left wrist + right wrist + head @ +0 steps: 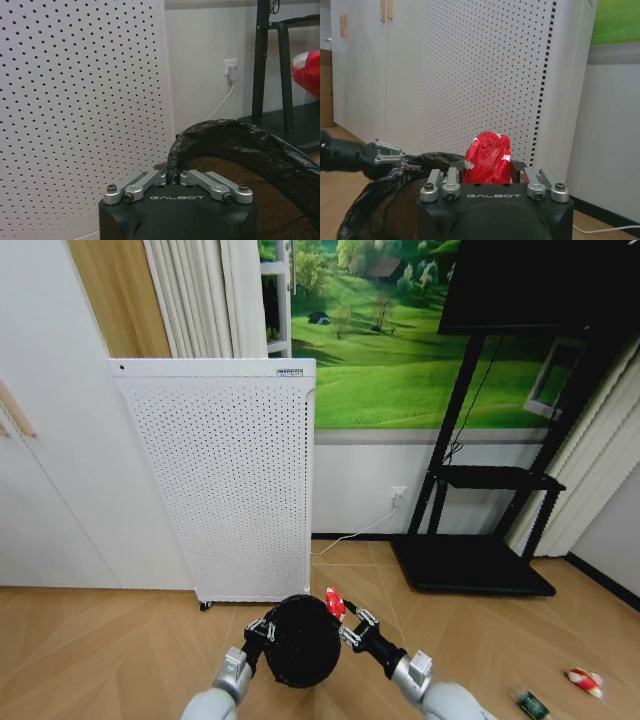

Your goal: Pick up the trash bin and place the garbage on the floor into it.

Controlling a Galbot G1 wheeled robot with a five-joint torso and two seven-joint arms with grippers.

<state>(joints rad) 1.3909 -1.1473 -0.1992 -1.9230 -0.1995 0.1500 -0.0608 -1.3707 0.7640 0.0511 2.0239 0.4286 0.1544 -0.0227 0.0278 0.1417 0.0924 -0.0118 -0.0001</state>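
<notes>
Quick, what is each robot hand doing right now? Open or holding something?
Left gripper: shut on the rim of the trash bin, holding it up.
Right gripper: shut on a red-and-white piece of garbage, at the bin's rim.

Left gripper (172, 176) pinched on the lined rim of the trash bin (240, 145), white perforated panel (80, 110) just behind, wall socket (231, 69) with white cord, black stand (272, 65), red piece of garbage (307, 72) at the edge
</notes>
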